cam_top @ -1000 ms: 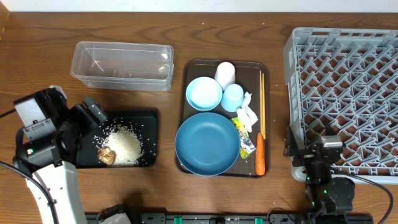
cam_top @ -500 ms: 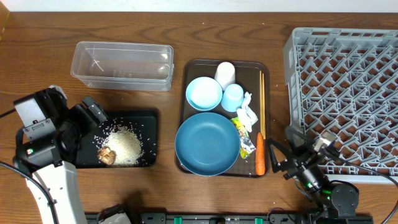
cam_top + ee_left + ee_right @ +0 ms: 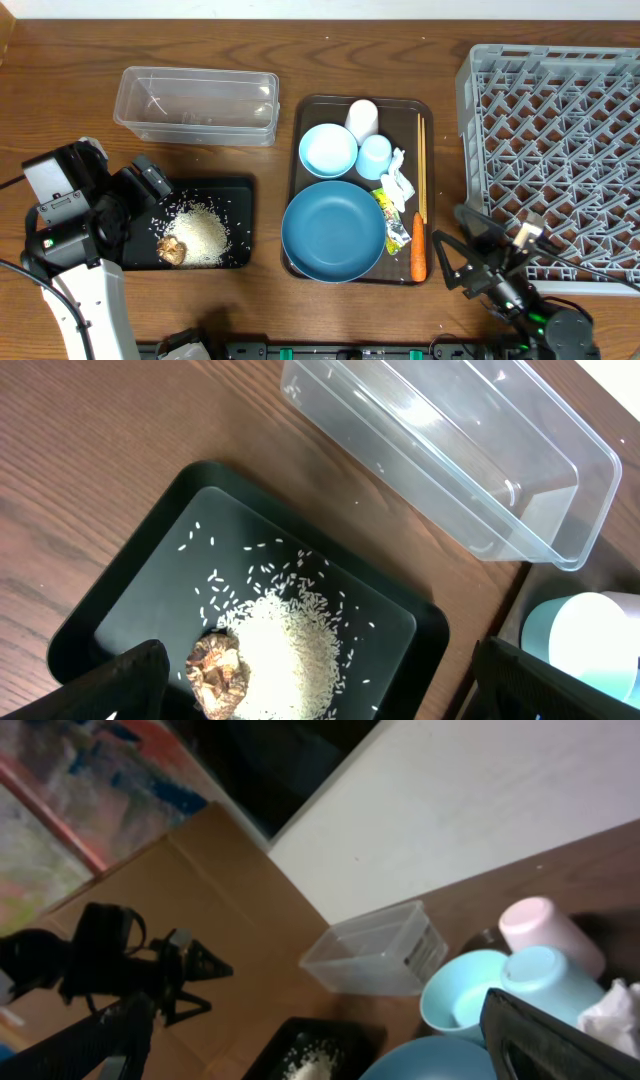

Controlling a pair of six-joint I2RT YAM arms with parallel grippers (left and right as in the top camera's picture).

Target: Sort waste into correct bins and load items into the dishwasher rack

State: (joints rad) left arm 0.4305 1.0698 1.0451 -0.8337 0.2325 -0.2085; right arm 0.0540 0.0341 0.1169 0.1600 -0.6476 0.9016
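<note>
Swinging away from the rack's near corner, the right arm now reaches left toward the serving tray; nothing else has shifted.

At the far left, the left gripper (image 3: 152,188) hovers with its jaws spread wide and nothing between them, over the left edge of the shallow black rectangular tray (image 3: 240,186). That tray already holds a heap of loose white rice (image 3: 203,235) with a brown food lump (image 3: 172,249) touching its left side, so this part of the sorting looks done. Behind it, the clear rectangular plastic tub (image 3: 197,128) holds nothing.

Everything else sits on the dark brown serving tray (image 3: 320,108):
- Dishes: the pale blue-white bowl (image 3: 328,150), the white cup (image 3: 361,118), the light-blue cup (image 3: 375,156), the large dark-blue plate (image 3: 333,230) and the thin wooden chopsticks (image 3: 421,165).
- Waste: the crumpled white tissue (image 3: 400,180), the yellow-green foil wrapper (image 3: 394,225) and the small orange carrot (image 3: 417,258).

Just right of the carrot, the right gripper (image 3: 450,235) is fully splayed and holds nothing. The large grey lattice dishwasher rack (image 3: 560,140) at the far right shows no items in it.

By my reading, only the first waste is binned. Three pieces of waste and all five items remain.
</note>
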